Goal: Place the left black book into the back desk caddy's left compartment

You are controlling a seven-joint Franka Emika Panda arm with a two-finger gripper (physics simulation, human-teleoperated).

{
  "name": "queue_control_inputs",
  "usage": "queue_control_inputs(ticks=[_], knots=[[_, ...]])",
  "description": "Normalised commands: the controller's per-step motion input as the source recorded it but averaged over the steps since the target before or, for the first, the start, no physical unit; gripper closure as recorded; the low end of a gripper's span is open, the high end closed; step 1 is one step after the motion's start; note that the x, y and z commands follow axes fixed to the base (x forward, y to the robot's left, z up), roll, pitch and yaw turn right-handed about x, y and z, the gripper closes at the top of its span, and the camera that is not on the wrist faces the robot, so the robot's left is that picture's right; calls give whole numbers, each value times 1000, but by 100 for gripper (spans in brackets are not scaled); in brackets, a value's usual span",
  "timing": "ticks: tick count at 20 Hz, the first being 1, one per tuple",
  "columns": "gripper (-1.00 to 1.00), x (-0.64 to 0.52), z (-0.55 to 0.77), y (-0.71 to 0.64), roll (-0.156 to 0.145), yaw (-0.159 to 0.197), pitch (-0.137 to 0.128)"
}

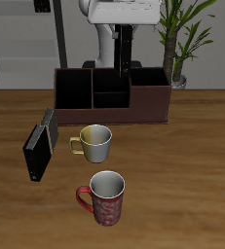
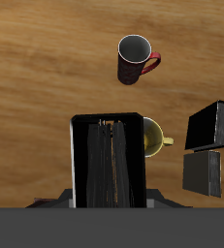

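Left black book (image 2: 89, 165) hangs upright, spine vertical, clamped between the gripper's (image 1: 123, 37) fingers (edge-on, so it can drop into a narrow bay). It is above the middle of the back desk caddy (image 1: 148, 107), apparently not yet over the left compartment (image 1: 73, 88). Two mugs (image 1: 95, 143) stand nearer.

Black book (image 2: 107, 160) fills the middle of the wrist view, seen end-on from above, its page block with faint light marks framed between the black covers; gripper fingers not distinguishable. Yellow mug (image 2: 154, 138) partly hidden behind the book's edge, handle poking out. Red patterned mug (image 2: 135, 57) stands apart on the wooden table (image 2: 36, 87), handle visible. Second black book with pale page edge (image 2: 208, 124) lies beyond the yellow mug, another book beside it.
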Motion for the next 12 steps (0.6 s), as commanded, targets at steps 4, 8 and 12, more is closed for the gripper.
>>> queue_control_inputs(ticks=[4,8,12], knots=[[100,-566,192,-130,-38,-6,-15],[100,-454,34,-38,25,-6,9],[100,-203,-43,-34,36,-25,24]])
